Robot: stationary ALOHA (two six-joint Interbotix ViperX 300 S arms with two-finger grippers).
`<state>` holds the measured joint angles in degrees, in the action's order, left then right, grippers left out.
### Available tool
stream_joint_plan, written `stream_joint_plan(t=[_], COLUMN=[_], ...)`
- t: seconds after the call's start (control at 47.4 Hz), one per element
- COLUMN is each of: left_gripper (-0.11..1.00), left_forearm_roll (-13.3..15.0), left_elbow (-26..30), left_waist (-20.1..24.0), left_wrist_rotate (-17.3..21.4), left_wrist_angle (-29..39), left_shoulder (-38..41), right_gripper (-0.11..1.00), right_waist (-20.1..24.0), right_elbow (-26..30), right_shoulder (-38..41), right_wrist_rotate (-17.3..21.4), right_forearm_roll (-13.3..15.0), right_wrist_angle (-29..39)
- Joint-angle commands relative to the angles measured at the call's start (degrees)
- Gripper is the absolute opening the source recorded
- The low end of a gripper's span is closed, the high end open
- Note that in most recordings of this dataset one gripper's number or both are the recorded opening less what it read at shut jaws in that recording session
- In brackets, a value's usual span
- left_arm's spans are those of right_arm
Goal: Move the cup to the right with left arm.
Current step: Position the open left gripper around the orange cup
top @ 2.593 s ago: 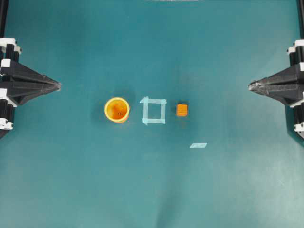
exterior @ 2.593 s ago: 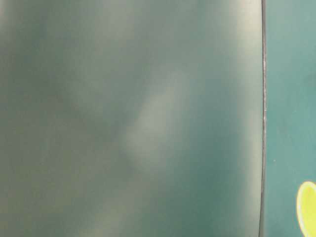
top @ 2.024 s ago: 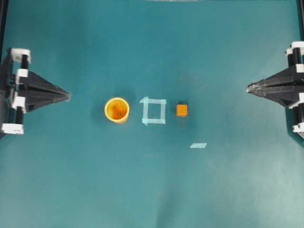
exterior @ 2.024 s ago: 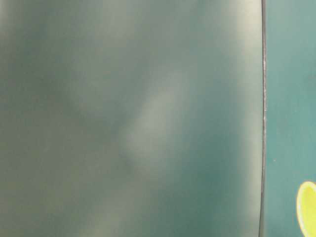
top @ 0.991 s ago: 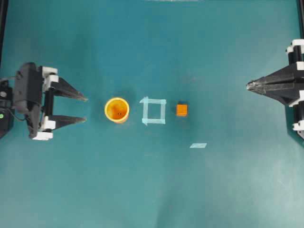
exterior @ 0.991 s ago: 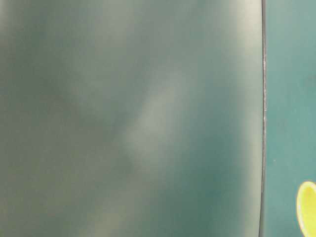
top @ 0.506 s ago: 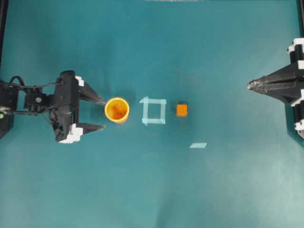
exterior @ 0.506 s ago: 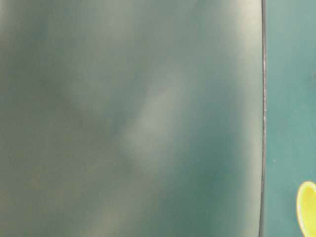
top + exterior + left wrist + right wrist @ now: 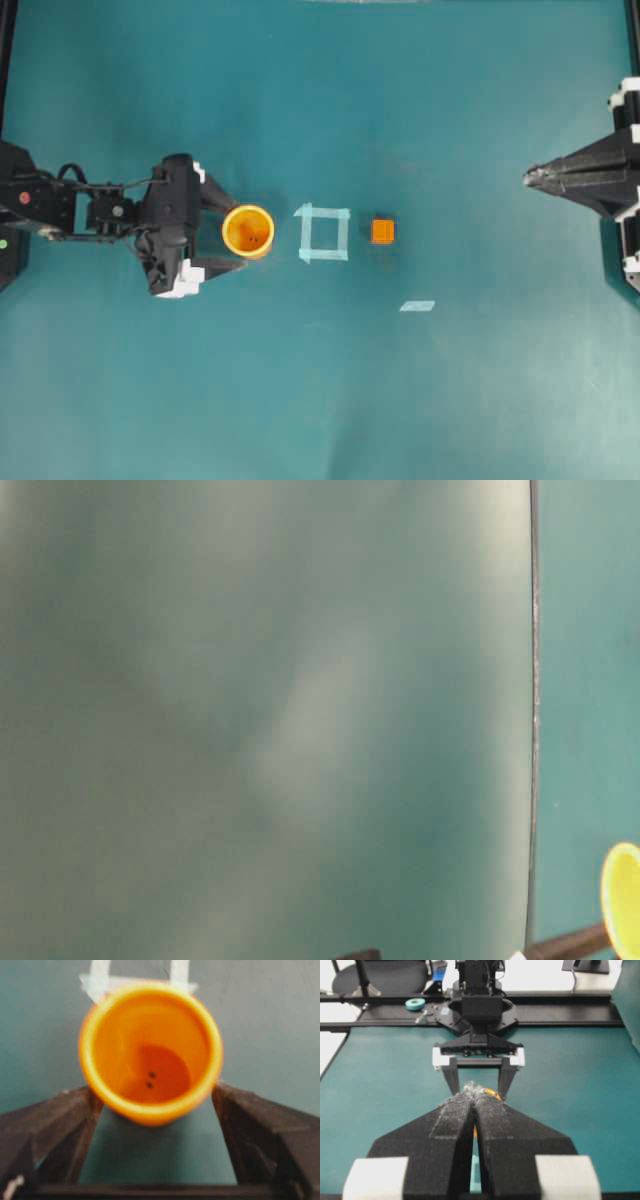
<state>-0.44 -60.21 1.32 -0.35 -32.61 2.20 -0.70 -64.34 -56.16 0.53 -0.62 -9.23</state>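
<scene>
Now fingers (image 9: 222, 203) flanking cup (image 9: 247, 231).

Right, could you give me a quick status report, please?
Left gripper open, straddling the cup. Right gripper shut, parked. Cup upright on table. Orange cube lies rightward.

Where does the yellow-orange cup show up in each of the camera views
Overhead: the cup left of centre, beside the tape square.
Table-level: a yellow sliver on the green table top.
Left wrist: centre, between the open left gripper fingers.
Right wrist: a small orange patch past the right gripper tips.
Shared landmark: the tape square.
</scene>
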Motion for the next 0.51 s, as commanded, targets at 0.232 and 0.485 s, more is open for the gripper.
stream_joint_plan(t=[0.232, 0.485], left_gripper=[0.84, 0.72], left_forearm_roll=[-0.18, -0.18], left_elbow=[3.87, 3.96], left_waist=[1.05, 1.05], left_wrist_rotate=[1.76, 1.85], left_wrist_angle=[-1.41, -1.67], left_shoulder=[2.2, 2.55], right_gripper=[-0.01, -0.01], right_waist=[0.0, 0.0], right_elbow=[2.11, 2.37], right_shoulder=[0.18, 0.18], right_wrist_rotate=[0.09, 0.09], right_forearm_roll=[-0.18, -0.18], right_wrist_angle=[-0.26, 0.0])
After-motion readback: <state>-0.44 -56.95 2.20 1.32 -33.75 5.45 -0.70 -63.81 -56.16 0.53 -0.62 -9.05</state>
